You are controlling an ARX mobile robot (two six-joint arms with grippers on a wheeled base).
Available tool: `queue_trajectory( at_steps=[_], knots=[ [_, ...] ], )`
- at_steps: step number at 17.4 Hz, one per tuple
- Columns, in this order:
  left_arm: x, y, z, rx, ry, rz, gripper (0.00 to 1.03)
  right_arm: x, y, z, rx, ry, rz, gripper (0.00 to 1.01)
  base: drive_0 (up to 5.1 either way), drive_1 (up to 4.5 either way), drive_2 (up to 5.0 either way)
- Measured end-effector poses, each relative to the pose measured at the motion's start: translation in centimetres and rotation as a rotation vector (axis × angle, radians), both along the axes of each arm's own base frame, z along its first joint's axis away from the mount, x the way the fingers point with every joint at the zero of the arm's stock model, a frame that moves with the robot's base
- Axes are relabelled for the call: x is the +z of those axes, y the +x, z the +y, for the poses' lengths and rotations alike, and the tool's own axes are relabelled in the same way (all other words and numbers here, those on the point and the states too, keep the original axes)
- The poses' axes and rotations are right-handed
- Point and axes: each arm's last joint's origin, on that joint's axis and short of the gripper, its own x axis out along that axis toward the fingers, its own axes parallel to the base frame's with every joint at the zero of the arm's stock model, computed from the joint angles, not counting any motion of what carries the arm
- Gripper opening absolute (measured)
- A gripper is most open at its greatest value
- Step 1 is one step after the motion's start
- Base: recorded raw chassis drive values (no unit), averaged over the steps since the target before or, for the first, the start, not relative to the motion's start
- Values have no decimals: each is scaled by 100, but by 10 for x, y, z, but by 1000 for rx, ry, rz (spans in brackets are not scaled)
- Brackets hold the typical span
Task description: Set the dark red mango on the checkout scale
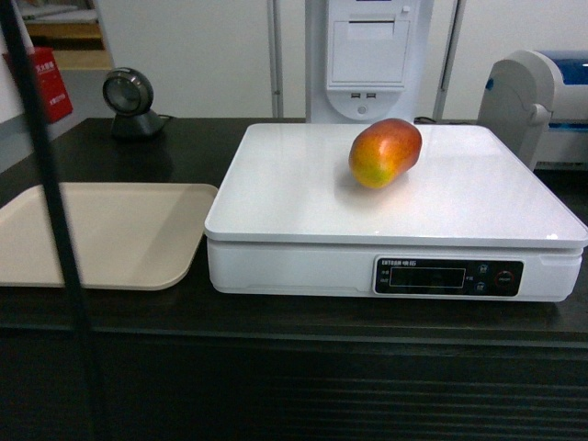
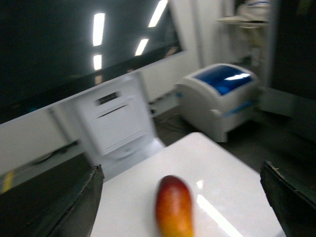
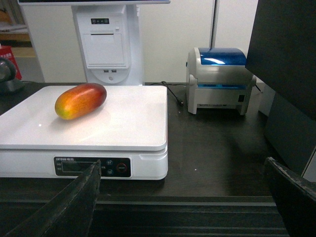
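The dark red mango (image 1: 385, 152) lies on its side on the scale (image 1: 303, 197), on the white platform's far half and a little toward the right, with its red end turned to the back edge and its orange-yellow end toward the front. Nothing is touching it. The scale stands on the dark top of the checkout (image 1: 294, 317), its display strip facing the slatted front panel. Just beside the scale's left edge lies a beige tray (image 1: 101, 234), reaching to the counter's left side. At the far left corner of the counter sits a small round scanner (image 1: 131, 101), and behind the scale's back edge rises a white receipt printer stand (image 1: 367, 55). Off the scale's right edge, toward the counter's far right, stands a white label printer with a blue lid (image 3: 219, 81). The left gripper (image 2: 182, 202) swings clear of the platform with its dark fingers (image 2: 84, 202) spread wide apart, holding nothing. The right gripper (image 3: 182, 197) hangs back at the counter's front edge, likewise released and empty.
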Motion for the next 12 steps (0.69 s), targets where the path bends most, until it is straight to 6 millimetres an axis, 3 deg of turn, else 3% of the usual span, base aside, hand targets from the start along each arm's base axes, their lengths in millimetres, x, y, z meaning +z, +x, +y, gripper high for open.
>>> queue_trajectory(
  at_steps=[1, 2, 3, 4, 5, 7, 9, 12],
  knots=[
    [-2, -12, 20, 201, -62, 3, 86, 0, 0, 0, 1, 0, 0, 98, 0, 0, 0],
    [-11, -32, 60, 394, -102, 27, 74, 0, 0, 0, 0, 0, 0, 98, 0, 0, 0],
    [-21, -54, 106, 500, -131, 34, 61, 0, 0, 0, 0, 0, 0, 98, 0, 0, 0],
    [-27, -72, 134, 549, -179, 4, 50, 0, 0, 0, 0, 0, 0, 98, 0, 0, 0],
    [-38, -88, 150, 545, -209, -17, 37, 0, 0, 0, 1, 0, 0, 98, 0, 0, 0],
    [-65, -102, 163, 506, -196, 11, 16, 0, 0, 0, 0, 0, 0, 98, 0, 0, 0],
    [-82, -108, 172, 519, -177, 41, 3, 0, 0, 0, 0, 0, 0, 98, 0, 0, 0],
    [-97, -124, 187, 521, -196, 14, 2, 0, 0, 0, 0, 0, -1, 98, 0, 0, 0]
  ],
)
